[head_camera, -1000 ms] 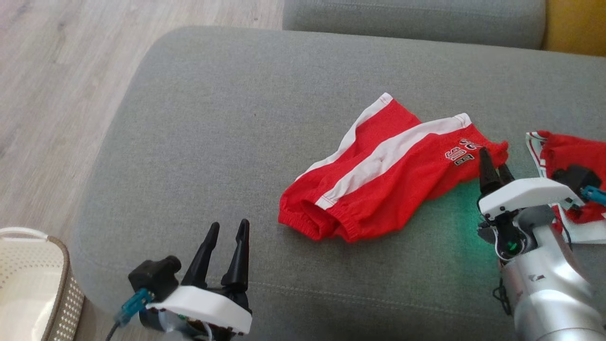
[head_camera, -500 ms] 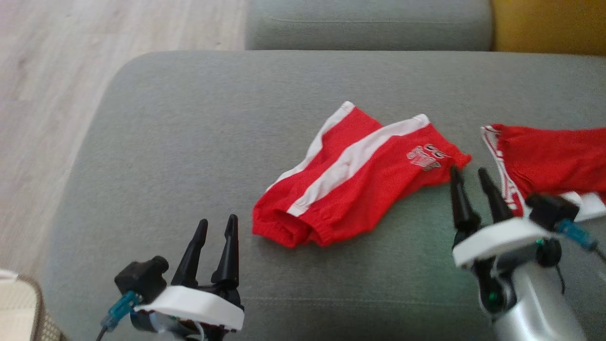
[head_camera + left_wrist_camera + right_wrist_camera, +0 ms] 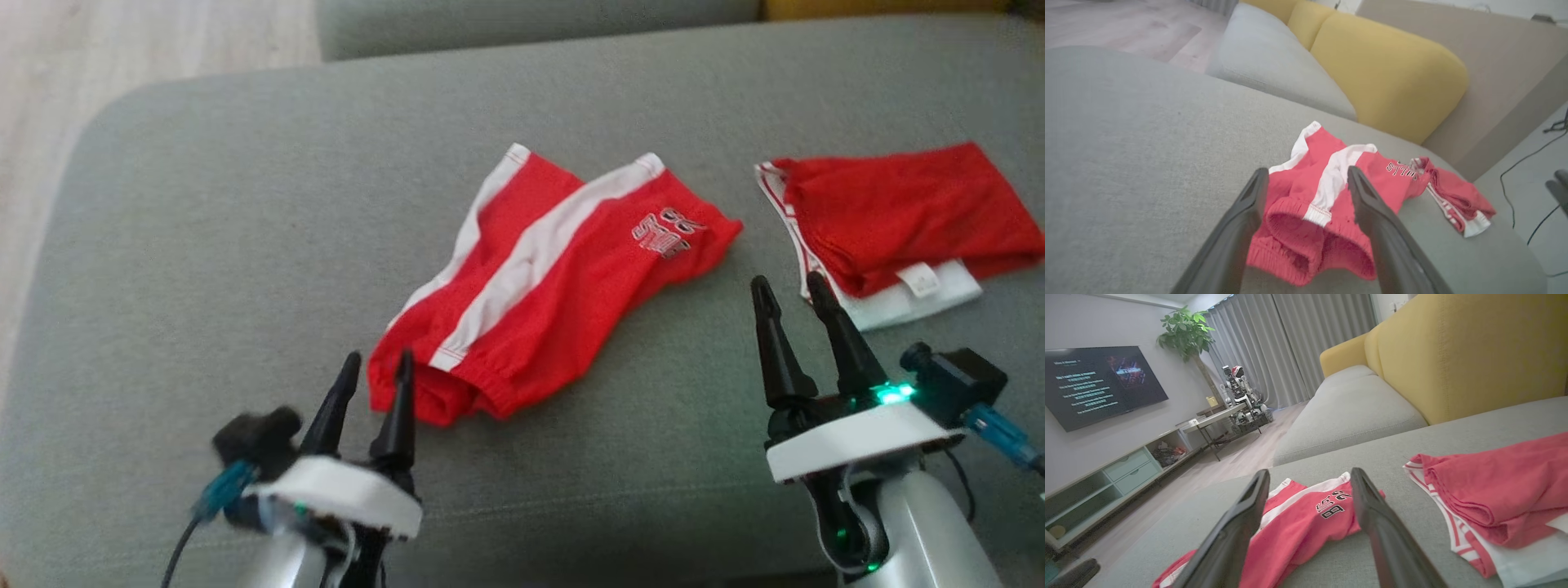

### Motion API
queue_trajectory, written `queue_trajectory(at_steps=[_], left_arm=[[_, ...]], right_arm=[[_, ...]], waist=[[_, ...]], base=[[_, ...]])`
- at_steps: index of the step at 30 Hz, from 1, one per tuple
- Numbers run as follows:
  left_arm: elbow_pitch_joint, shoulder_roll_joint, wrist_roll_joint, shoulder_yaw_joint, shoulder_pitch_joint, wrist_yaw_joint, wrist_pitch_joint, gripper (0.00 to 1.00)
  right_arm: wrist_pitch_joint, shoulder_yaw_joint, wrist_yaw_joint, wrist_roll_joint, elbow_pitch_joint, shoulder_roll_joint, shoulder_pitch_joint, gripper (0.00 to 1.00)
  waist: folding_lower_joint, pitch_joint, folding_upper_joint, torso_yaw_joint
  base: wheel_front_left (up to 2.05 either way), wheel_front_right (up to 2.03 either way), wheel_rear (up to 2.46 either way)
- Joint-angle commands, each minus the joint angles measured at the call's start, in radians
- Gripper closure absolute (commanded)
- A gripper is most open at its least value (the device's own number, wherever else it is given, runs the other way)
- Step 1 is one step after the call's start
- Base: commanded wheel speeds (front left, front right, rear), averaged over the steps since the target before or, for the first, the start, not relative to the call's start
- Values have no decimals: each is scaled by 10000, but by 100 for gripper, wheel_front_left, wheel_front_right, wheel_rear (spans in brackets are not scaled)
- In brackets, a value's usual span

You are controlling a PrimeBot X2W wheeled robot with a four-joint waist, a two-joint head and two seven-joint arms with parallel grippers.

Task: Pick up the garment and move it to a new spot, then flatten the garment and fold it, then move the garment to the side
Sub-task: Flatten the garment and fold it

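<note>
Your left pincer (image 3: 378,356) stands open and empty, fingers pointing up the head view, tips right at the elastic end of the red garment (image 3: 555,269). The left wrist view frames that end between the two fingers (image 3: 1249,204). Your right pincer (image 3: 788,280) is open too, pointing into the gap between the garment and a folded red cloth (image 3: 906,204). The garment lies rumpled on the grey sofa seat (image 3: 204,245). A second ago the right tips met the garment's printed corner, and the left pincer stood clear of it.
</note>
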Motion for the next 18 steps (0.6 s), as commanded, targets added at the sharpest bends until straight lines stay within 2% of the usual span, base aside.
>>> queue_trajectory(at_steps=[1,10,18], left_arm=[[-37,80,249,162,-930,38,91,0],[1749,758,1481,-561,-3823,-108,1428,0],[3101,970,1865,-1038,-5274,-454,2130,0]], right_arm=[[26,308,0,-132,-467,61,-334,0],[-114,589,0,-46,-909,62,-430,0],[-250,747,0,92,-901,62,-504,0]], waist=[[0,437,-1,-404],[0,1616,-1,-1491],[0,2069,-1,-2030]], base=[[0,0,0],[0,0,0],[0,0,0]])
